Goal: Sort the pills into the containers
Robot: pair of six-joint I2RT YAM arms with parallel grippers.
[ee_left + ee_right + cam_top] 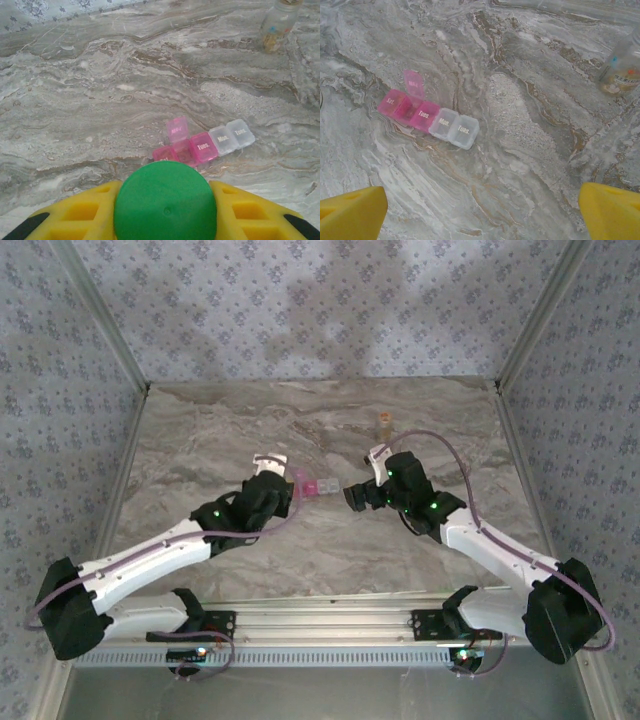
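Note:
My left gripper (165, 196) is shut on the green cap (165, 212) of the bottle, with a yellow finger on each side; the bottle's body is hidden under the cap. Just beyond it on the marble lies the pink-and-clear strip pill case (207, 144) (427, 116) (318, 485), one pink lid standing open. My right gripper (480, 215) (356, 497) hovers open to the right of the case, with nothing between its fingers. The small clear vial (277, 25) (620, 70) (383, 420) stands upright further back. I cannot make out loose pills.
The marble table (320, 550) has patterned walls on three sides and metal rails (320, 620) at the near edge. Both arms reach in toward the middle, the left gripper (265, 492) close to the case's left end.

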